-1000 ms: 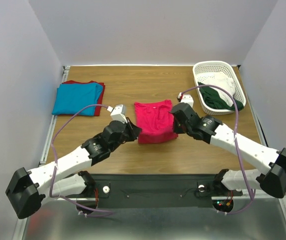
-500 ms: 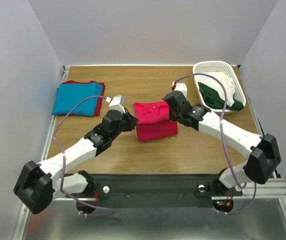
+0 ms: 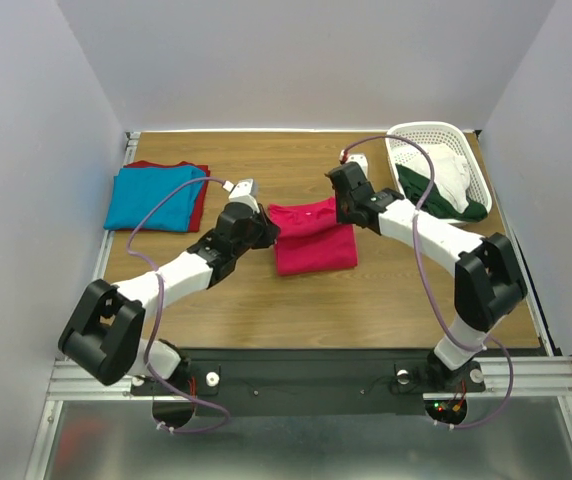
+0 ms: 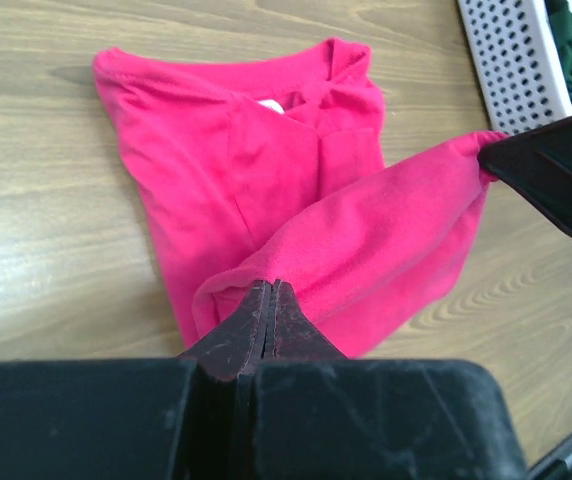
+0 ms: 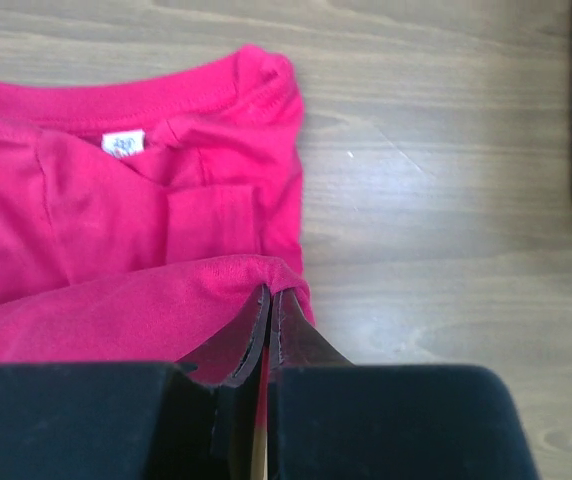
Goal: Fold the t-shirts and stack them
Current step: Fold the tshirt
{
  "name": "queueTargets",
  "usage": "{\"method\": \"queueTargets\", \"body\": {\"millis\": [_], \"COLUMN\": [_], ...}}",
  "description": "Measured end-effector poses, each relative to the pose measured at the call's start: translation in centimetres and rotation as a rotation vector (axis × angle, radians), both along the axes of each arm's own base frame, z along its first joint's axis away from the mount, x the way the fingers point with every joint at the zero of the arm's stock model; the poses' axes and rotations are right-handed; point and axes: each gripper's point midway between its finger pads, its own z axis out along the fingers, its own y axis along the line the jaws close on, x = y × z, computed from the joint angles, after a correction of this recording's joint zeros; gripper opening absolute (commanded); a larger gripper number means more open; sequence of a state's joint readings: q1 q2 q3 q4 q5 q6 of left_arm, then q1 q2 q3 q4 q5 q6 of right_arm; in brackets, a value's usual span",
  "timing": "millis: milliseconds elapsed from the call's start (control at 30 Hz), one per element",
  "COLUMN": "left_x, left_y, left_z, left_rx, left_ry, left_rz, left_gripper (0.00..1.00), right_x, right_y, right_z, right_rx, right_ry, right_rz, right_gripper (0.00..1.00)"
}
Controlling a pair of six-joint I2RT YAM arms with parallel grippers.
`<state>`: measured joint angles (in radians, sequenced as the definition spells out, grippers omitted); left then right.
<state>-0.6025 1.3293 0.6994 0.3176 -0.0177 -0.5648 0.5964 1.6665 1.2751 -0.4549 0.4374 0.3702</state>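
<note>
— What's round the bench, from where you stand?
— Plain pale walls, boxing it in: a back wall [image 3: 306,60] at twelve o'clock, a left wall [image 3: 26,150] at nine and a right wall [image 3: 556,140] at three.
— And the bench itself?
— A wood-grain table [image 3: 296,165]. An aluminium rail [image 3: 96,280] runs along its nine o'clock edge, a black plate [image 3: 306,375] lies across six o'clock, and a dull metal sheet [image 3: 296,450] sits nearer still.
— The light?
— Soft and even, with only faint shadows.
</note>
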Motion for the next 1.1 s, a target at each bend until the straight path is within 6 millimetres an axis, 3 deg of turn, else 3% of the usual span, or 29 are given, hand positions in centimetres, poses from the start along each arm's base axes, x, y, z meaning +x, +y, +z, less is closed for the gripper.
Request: {"method": "queueTargets", "body": {"millis": [333, 933, 1000, 1033, 1067, 1100], "left_x": [3.3, 7.8, 8.4, 8.8, 9.3, 9.6], "left_y": [0.4, 1.7, 1.9, 2.1, 2.4, 2.6], "left_z": [-0.2, -2.6, -2.5, -2.4, -2.3, -2.0], "left_rx": [0.001, 0.024, 0.022, 0.022, 0.025, 0.020], "left_ry": [-0.010, 0.012, 0.010, 0.009, 0.009, 0.010], "left_rz": [0.020, 0.067, 0.083, 0.099, 0.122, 0.137], "left_gripper": [0.00, 0.00, 0.05, 0.16, 0.41, 0.53], "right_x": [4.0, 8.6, 9.1, 9.3, 9.6, 9.9], "right_y": [1.4, 2.2, 2.3, 2.3, 2.3, 2.3], "right_z": [-0.9, -3.7, -3.7, -3.5, -3.1, -2.6], "right_rx": [0.005, 0.000, 0.007, 0.010, 0.019, 0.033], "right_ry": [-0.005, 0.010, 0.006, 0.002, -0.007, -0.018], "right_rz": [0.020, 0.010, 0.004, 0.002, -0.003, -0.013], "right_gripper": [0.01, 0.00, 0.15, 0.50, 0.68, 0.80]}}
